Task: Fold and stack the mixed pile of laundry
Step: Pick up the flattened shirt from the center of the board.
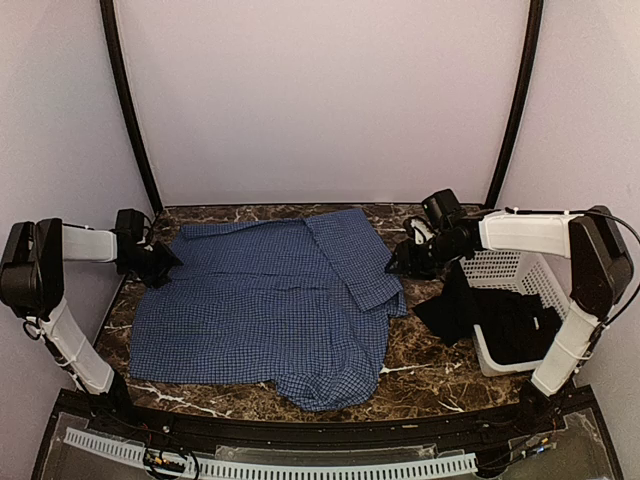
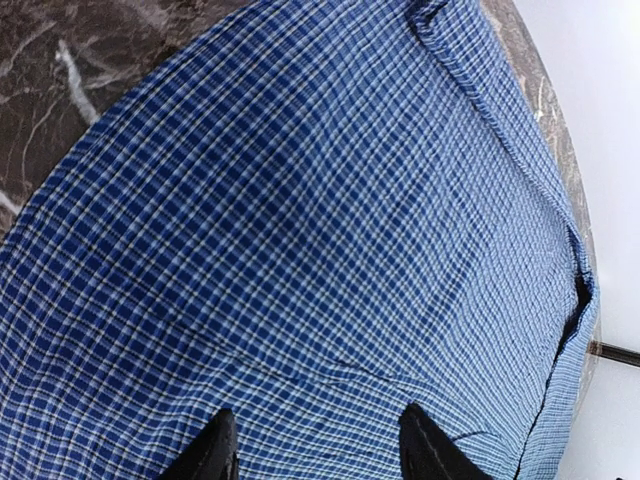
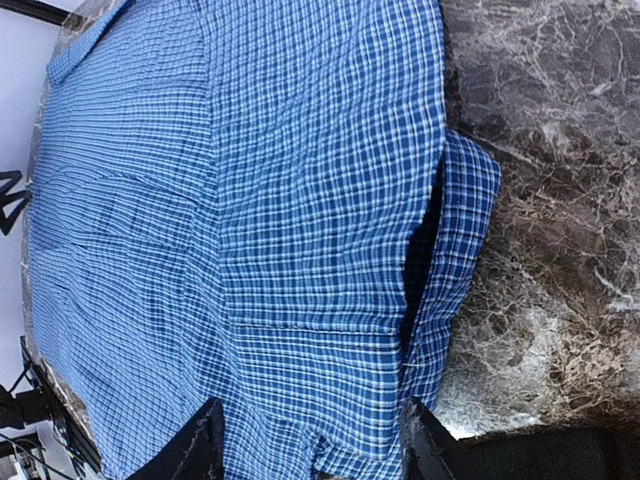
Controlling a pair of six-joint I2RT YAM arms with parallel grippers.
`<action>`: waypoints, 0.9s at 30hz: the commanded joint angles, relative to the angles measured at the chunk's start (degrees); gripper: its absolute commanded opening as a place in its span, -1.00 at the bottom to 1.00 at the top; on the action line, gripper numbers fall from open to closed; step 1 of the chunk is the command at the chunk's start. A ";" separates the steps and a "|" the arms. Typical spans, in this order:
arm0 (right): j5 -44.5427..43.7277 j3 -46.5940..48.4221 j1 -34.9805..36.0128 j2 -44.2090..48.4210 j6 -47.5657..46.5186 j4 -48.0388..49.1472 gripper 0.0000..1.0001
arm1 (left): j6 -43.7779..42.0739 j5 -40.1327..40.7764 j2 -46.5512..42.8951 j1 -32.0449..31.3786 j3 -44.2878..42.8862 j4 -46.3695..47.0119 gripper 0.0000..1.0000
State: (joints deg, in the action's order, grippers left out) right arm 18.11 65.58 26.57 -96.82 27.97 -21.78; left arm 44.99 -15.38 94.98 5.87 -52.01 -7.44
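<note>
The blue-and-white check shirt (image 1: 270, 300) lies spread flat across the middle of the marble table (image 1: 430, 372), one sleeve folded over its right side. The black garment (image 1: 462, 305) hangs over the left rim of the white basket (image 1: 530, 272) and onto the table. My left gripper (image 1: 165, 265) is at the shirt's far left edge; in the left wrist view its jaws (image 2: 320, 440) stand apart over the check cloth (image 2: 300, 220). My right gripper (image 1: 398, 265) is at the shirt's right edge by the folded sleeve, and its jaws (image 3: 315, 435) stand apart above the cloth (image 3: 250, 200).
The white perforated basket stands at the right with black cloth inside it. Curved black poles (image 1: 125, 100) rise at both back corners against the white backdrop. Bare marble (image 3: 550, 200) lies between the shirt and the basket.
</note>
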 commanded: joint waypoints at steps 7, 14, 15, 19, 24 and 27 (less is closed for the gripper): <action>0.33 0.26 -0.30 -5.22 0.62 2.73 -0.06 | -2.89 -0.33 -0.53 -0.76 -5.57 -0.51 0.11; 2.61 0.88 -0.64 -7.73 0.35 3.19 -0.52 | -2.60 -1.69 7.26 -0.82 -15.53 0.18 0.14; 2.89 1.06 -0.65 -7.66 0.34 3.16 -0.63 | -2.47 -1.81 9.20 -0.80 -17.72 0.43 0.14; 4.29 1.49 -0.82 -6.46 0.61 3.32 -0.92 | -1.40 -2.89 14.76 -0.75 -23.84 2.87 0.15; 5.83 3.20 -1.05 -5.16 0.69 2.57 -1.00 | -1.53 -4.00 22.74 -0.69 -33.12 3.80 0.13; 6.88 4.24 -1.10 -4.77 0.77 2.36 -1.00 | -1.60 -3.36 25.75 -0.65 -36.50 2.72 0.08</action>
State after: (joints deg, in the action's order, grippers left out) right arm 22.90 67.20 25.91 -104.14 28.64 -20.16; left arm 43.59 -18.39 118.58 5.30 -83.90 -4.45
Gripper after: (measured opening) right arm 0.006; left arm 0.553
